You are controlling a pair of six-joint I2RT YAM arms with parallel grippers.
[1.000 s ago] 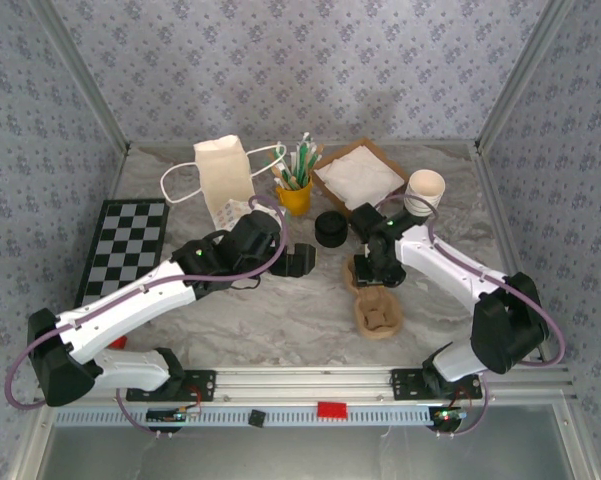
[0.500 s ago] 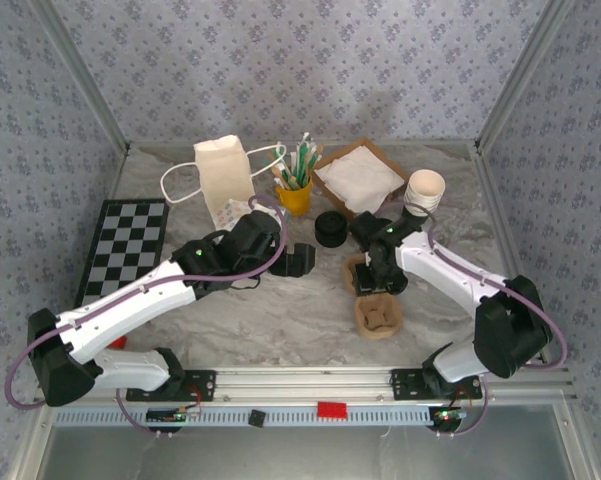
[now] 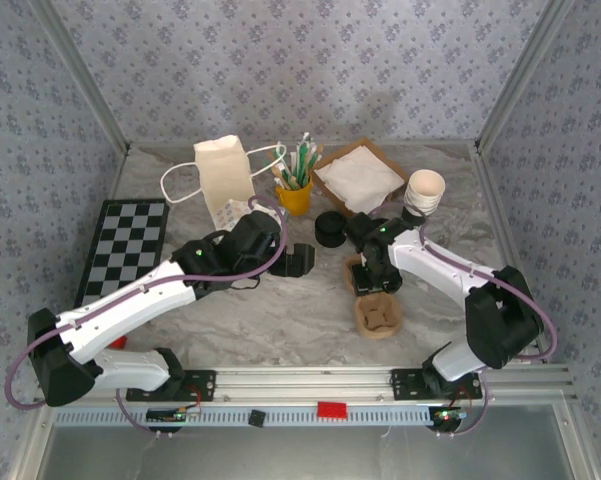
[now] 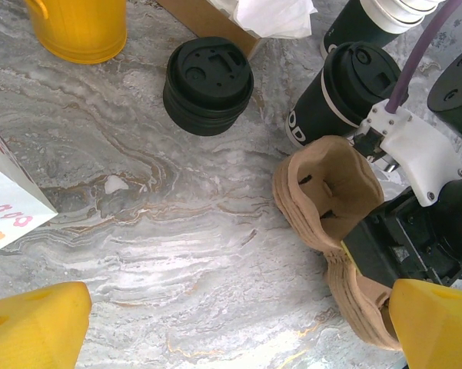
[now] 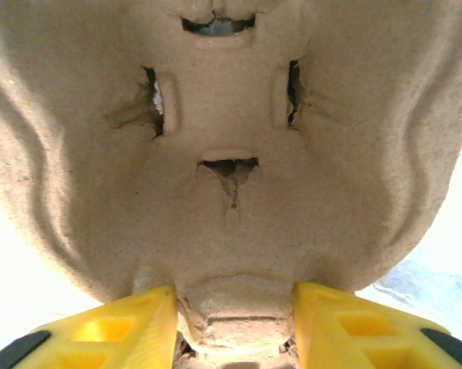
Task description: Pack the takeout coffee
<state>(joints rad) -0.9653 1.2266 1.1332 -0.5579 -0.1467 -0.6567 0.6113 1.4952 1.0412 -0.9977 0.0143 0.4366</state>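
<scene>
- My right fingers (image 5: 115, 327) are squeezing the edge of the top cup tray (image 5: 231, 154), which still lies flat on the stack (image 3: 377, 318).
- My left fingers (image 4: 34, 327) are staying apart, holding nothing.
- The coffee cup (image 4: 340, 91) is waiting on the tabletop (image 4: 177, 231), just behind the tray.

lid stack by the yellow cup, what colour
Black; the lid stack shows best in the left wrist view.

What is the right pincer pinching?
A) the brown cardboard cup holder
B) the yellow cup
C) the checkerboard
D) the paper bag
A: in the right wrist view, the right pincer has its yellow fingers pressed on both sides of the brown cardboard cup holder edge.
</scene>
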